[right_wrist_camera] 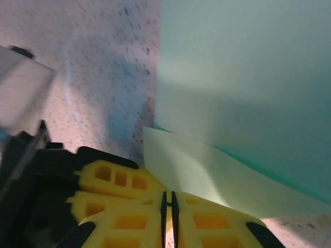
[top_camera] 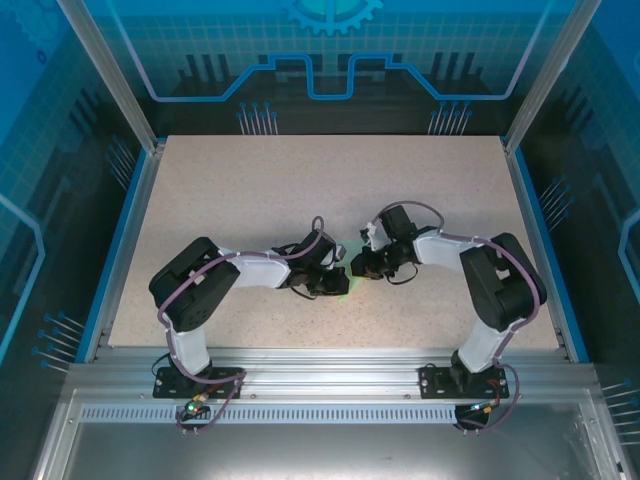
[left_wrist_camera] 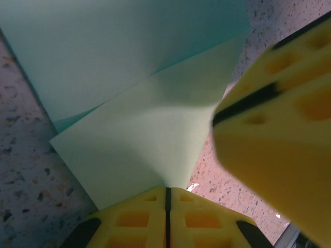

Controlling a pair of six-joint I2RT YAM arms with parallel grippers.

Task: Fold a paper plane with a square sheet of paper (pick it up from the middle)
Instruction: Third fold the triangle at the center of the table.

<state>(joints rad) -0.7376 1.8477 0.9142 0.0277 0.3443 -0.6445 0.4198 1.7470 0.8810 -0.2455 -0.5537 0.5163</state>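
The square sheet of paper (left_wrist_camera: 139,139) is pale mint-green, plain and unmarked, and bent along a soft fold so that a lighter flap lies in front of a darker, shaded panel. It lies on the speckled table (top_camera: 300,180) near the table's middle, between the two arms. The left gripper (left_wrist_camera: 166,194) is clenched on the flap's lower corner, and the right gripper (right_wrist_camera: 169,199), fingers nearly closed, seems to pinch the flap's edge too, though that contact is partly hidden.
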